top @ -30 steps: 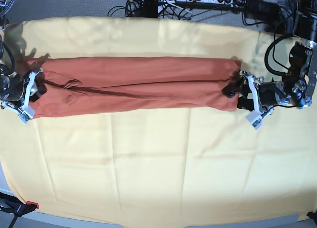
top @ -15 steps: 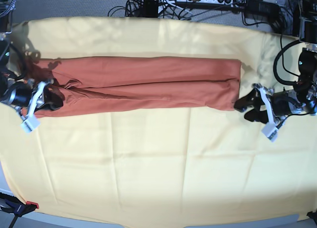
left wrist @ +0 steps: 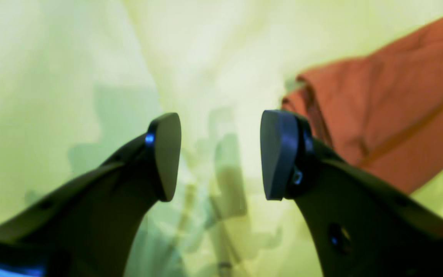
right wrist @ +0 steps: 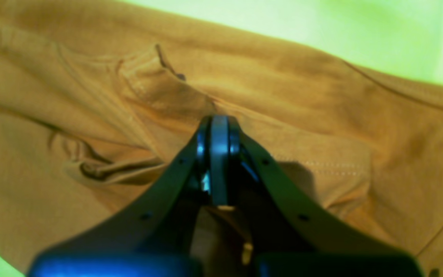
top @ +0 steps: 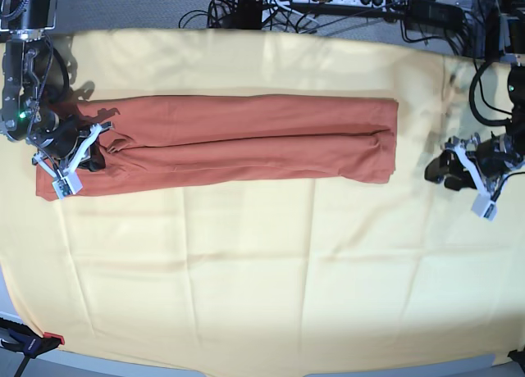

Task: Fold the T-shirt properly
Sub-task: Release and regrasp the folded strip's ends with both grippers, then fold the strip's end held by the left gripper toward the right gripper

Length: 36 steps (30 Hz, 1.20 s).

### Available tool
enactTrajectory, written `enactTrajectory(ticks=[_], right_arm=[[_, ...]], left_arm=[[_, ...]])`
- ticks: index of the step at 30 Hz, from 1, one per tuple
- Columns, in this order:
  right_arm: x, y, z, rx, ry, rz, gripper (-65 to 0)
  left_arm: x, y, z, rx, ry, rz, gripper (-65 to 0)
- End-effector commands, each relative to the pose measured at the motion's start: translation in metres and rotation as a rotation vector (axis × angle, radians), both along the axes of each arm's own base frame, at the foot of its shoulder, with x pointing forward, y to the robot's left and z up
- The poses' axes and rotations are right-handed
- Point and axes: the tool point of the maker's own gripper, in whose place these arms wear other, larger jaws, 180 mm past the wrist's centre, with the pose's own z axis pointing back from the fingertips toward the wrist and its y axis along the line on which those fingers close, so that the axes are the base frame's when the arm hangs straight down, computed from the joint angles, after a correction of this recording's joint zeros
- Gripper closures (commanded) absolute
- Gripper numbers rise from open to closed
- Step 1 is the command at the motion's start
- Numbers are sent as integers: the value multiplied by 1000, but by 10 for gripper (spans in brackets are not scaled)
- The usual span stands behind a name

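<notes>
No lettering is legible anywhere. The T-shirt point(top: 238, 139) — rust-orange, folded into a long horizontal band — lies on the yellow cloth point(top: 262, 279), toward twelve o'clock. The right gripper point(right wrist: 219, 127) is pinched closed at its nine o'clock end; the left gripper point(left wrist: 220, 154) gapes wide, empty, off the three o'clock end.

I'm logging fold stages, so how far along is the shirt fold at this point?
Done: the T-shirt lies as a long narrow band on the yellow cloth, sides folded in. In hand: the right gripper is shut over the collar end; the left gripper is open, off the shirt. Left: folding the band crosswise.
</notes>
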Motion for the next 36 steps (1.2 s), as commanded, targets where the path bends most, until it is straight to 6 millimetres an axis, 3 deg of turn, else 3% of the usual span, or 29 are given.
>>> enactTrajectory(ticks=[1, 6, 12, 17, 28, 31, 35, 36], right_arm=[[2, -10, 4, -43, 3, 1, 0], [0, -10, 3, -41, 16, -1, 0], [1, -8, 4, -30, 10, -1, 0], [1, -8, 4, -30, 11, 0, 0], [1, -8, 4, -29, 9, -1, 0], [1, -8, 4, -29, 9, -1, 0], [1, -8, 4, -29, 9, -1, 0], [1, -8, 4, -29, 9, -1, 0]], left_arm=[[7, 8, 15, -6, -47, 34, -347], [-17, 4, -12, -97, -15, 113, -347], [-37, -31, -42, -221, 23, 135, -347], [-42, -64, -46, -354, 41, 111, -347], [-52, -115, -62, -452, 100, 66, -343], [-57, -129, -66, -457, 124, 28, -256], [-53, -130, -65, -451, 122, 25, -21], [-51, -127, -65, -446, 124, 38, 0]])
